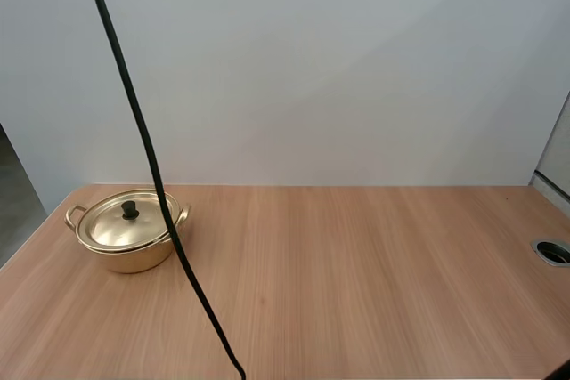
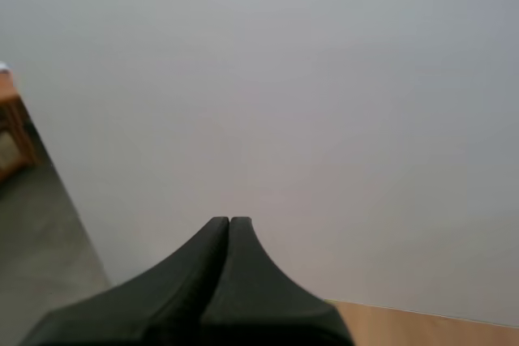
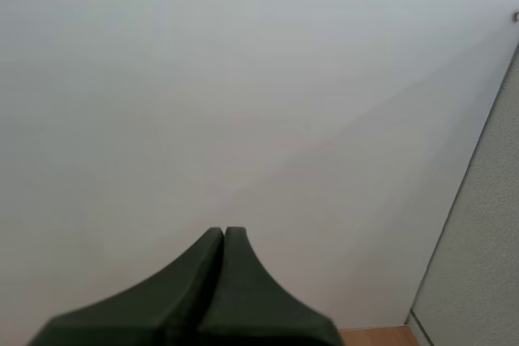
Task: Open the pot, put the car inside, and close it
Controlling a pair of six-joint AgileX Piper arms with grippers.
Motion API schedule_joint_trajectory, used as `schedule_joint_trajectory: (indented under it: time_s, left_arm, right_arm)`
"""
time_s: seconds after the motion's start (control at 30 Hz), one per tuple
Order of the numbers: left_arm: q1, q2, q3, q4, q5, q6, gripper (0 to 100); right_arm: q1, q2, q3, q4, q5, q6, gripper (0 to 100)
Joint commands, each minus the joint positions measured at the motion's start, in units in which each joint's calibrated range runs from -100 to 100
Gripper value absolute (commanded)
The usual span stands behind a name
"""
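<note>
A gold pot (image 1: 127, 233) with two side handles stands at the far left of the wooden table (image 1: 356, 282). Its gold lid (image 1: 125, 219) sits on it, topped by a black knob (image 1: 130, 210). My left gripper (image 2: 229, 221) is shut on nothing, its fingers lying together as one dark wedge raised toward the white wall. My right gripper (image 3: 224, 232) is likewise shut on nothing and faces the same wall.
A round metal cable hole (image 1: 554, 252) is set in the table near its right edge. A white wall stands behind the table, and a grey panel stands at the far right.
</note>
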Motion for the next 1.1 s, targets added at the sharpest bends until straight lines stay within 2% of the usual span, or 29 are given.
schedule_joint_trajectory:
  time_s: [0.0,0.1,0.27,0.37,0.5,0.67,0.8,0.93,1.07]
  left_arm:
    - [-0.8,-3.69,8.01,-5.25,-3.81,-1.01,0]
    - [-2.12,-8.66,17.27,-6.11,-10.55,-1.01,0]
    - [-4.46,-17.18,31.58,-4.58,-22.95,-1.01,0]
    - [-5.93,-20.06,38.52,-2.56,-28.12,-1.01,0]
    - [-7.36,-23.36,46.63,-1.95,-39.97,-1.01,0]
    - [-8.36,-26.95,56.6,-0.29,-51.22,-1.01,0]
    - [-8.36,-29.16,65.17,2.5,-63.58,-1.01,0]
    - [-8.36,-30.97,72.7,2.65,-77.96,-1.01,0]
    - [-8.36,-32.1,76.72,1.85,-81.83,-1.01,0]
  right_arm:
    - [-0.02,-2.64,2.48,0.16,0.0,-0.01,0]
    - [-0.02,-6.34,9.03,0.69,0.0,-0.01,0]
    - [-0.02,-12.87,25.91,1.08,0.0,0.38,0]
    - [-0.02,-17.08,36.81,0.62,-7.94,2.54,0]
    - [-0.02,-21.82,51.17,0.62,-24.04,4.3,0]
    - [-0.02,-24.09,66.25,0.62,-41.72,4.81,0]
    - [-0.02,-23.81,77.94,1.02,-55.35,4.79,0]
    - [-0.02,-23.81,86.95,1.02,-70.94,4.79,0]
    - [-0.02,-23.81,93.07,1.02,-77.0,4.79,0]
